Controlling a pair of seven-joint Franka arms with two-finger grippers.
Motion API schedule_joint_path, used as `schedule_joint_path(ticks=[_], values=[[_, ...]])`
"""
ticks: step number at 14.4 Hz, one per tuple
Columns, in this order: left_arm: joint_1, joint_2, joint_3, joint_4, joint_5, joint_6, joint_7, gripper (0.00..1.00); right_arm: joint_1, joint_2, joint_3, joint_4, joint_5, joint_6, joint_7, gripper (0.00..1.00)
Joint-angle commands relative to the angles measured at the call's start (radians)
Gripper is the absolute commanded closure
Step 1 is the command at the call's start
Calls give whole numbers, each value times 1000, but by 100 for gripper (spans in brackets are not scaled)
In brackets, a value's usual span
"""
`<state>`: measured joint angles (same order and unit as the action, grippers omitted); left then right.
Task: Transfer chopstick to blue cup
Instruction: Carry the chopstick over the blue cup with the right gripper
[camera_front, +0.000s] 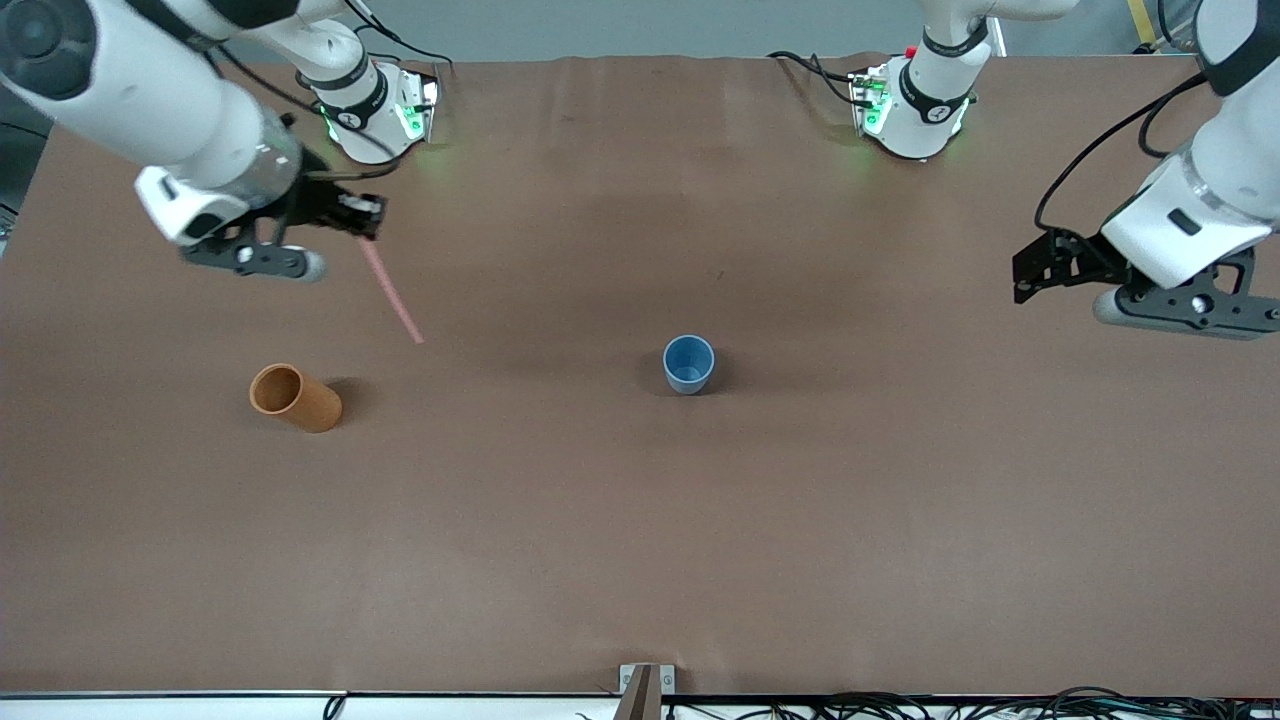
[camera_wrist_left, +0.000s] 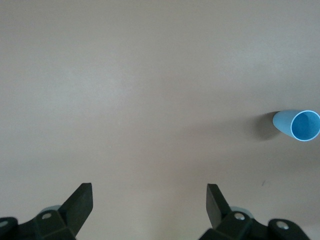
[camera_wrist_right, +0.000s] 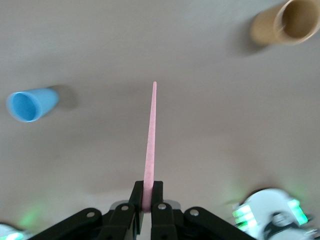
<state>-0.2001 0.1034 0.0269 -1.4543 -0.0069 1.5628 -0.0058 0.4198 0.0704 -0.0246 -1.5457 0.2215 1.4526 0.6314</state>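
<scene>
While left pincer (camera_wrist_left: 147, 205) waits open, right pincer (camera_wrist_right: 147, 207) grips chopstick (camera_wrist_right: 150, 145).

left gripper (camera_wrist_left: 147, 207) – jaws wide, aloft | right gripper (camera_wrist_right: 148, 202) – clamped, aloft

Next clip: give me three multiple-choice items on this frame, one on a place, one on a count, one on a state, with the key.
1. Where is the chopstick?
A. In the blue cup
B. Held in the right gripper
C. Lying on the table

2. How many cups are on the table?
A. One
B. Two
C. Three

3. How is the left gripper?
A. Open and empty
B. Shut on the chopstick
C. Shut on a cup

Key: B, the right gripper pinches the stick's end in the air; B, only the blue cup and the orange-brown cup stand there; A, its fingers stand apart over bare table.
</scene>
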Motion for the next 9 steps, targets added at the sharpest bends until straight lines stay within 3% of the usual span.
schedule_joint_path(ticks=[1,4,5,9], values=[[8,16,-1,38,-7,-24,18,0,115,116,-14,145,42,0,181,96],[10,12,-2,37,-8,-24,21,0,256,235,-12,248,48,131,433,96],[10,12,-1,37,-8,-24,21,0,290,264,-14,260,91,196,479,96],[11,13,-1,37,-10,-23,20,0,381,357,-15,320,144,359,652,96]])
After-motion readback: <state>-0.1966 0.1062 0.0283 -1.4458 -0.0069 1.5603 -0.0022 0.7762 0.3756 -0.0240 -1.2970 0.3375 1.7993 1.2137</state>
